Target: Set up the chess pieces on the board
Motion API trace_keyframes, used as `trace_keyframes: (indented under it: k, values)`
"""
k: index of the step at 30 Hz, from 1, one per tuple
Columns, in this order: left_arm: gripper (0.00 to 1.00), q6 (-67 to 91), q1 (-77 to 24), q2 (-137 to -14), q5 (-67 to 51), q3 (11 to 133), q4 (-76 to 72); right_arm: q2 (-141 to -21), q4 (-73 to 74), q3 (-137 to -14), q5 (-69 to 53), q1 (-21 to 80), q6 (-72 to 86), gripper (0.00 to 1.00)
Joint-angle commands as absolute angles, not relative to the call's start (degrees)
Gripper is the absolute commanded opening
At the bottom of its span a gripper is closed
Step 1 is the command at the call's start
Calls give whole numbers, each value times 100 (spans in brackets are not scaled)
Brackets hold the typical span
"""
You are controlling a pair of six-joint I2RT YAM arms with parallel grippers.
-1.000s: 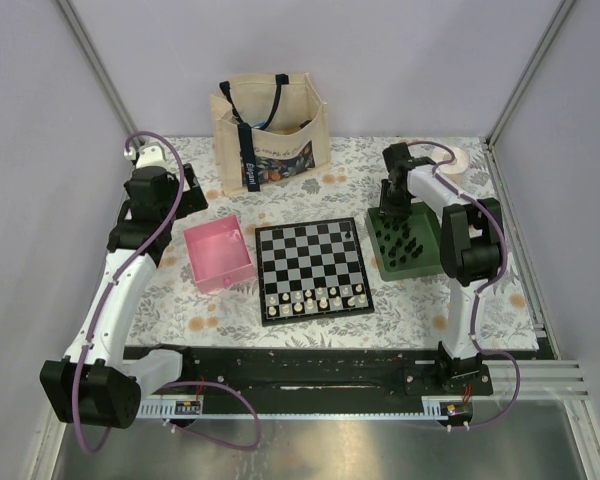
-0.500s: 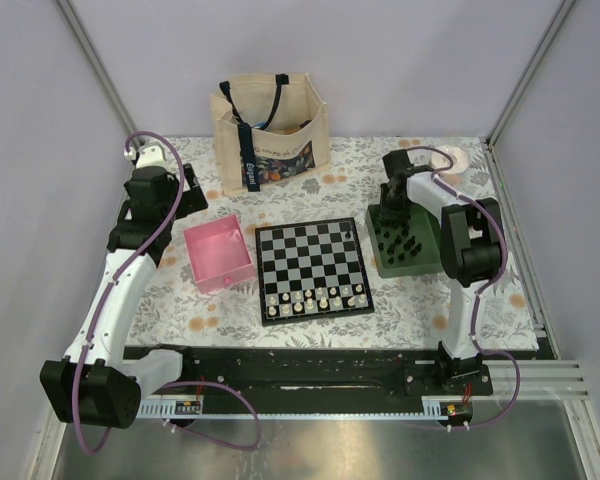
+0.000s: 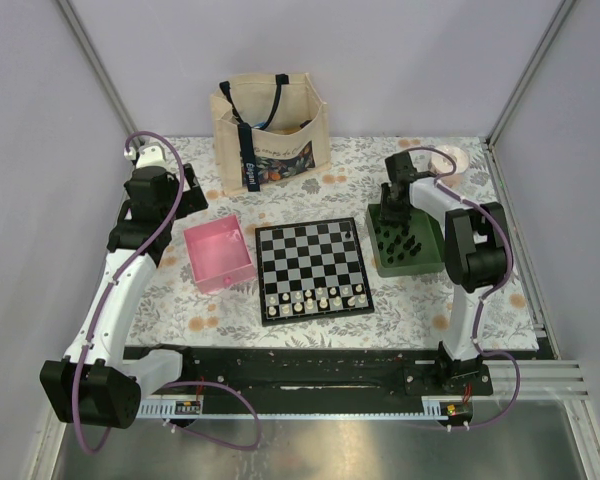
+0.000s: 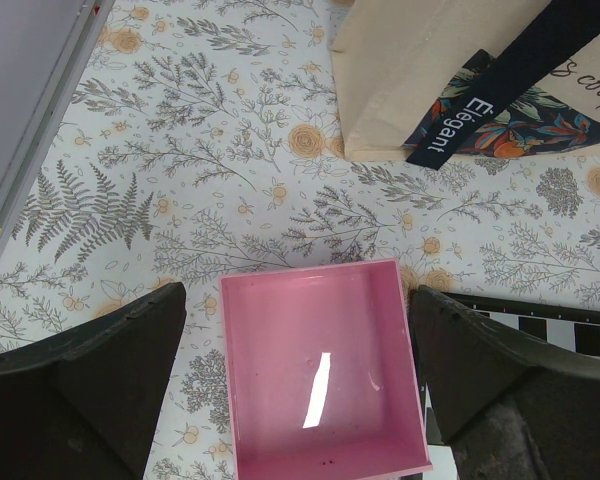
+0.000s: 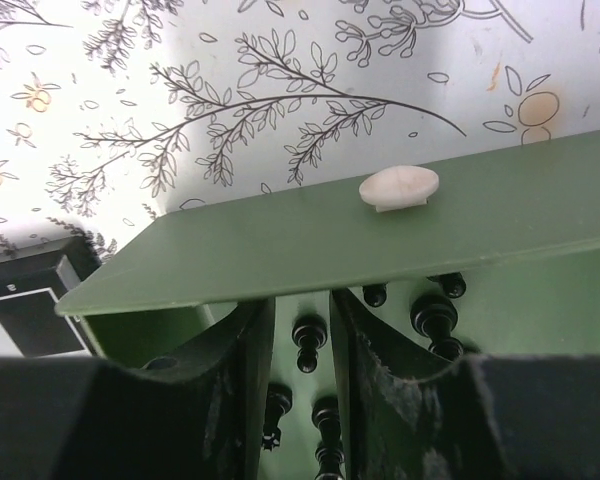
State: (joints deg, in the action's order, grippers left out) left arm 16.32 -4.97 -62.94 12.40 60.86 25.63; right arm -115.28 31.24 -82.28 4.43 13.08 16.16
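The chess pieces stand in the green tray, just right of the board. We see the right end effector has dipped in by the tray's far wall, fingers slightly apart around one piece (not yet clamped), so a pick looks imminent. The left end effector hangs wide apart over the pink tray.

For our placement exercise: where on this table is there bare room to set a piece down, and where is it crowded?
Free: the chessboard's middle and far rows, between the white pieces along its near edge and one black piece at its far right corner; the empty pink tray. Crowded: the green tray, full of black pieces, right gripper over it.
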Motion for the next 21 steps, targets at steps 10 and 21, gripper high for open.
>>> trace_keyframes:
  k: [10,21]
  values:
    - [99,1591,-483,-6223,1134,6135,2408,-11127,2698,-8209,545,1301,1582,36]
    - [99,1582,-475,-6214,1160,6117,2408,-11303,2760,-8358,571,1309,1635,34]
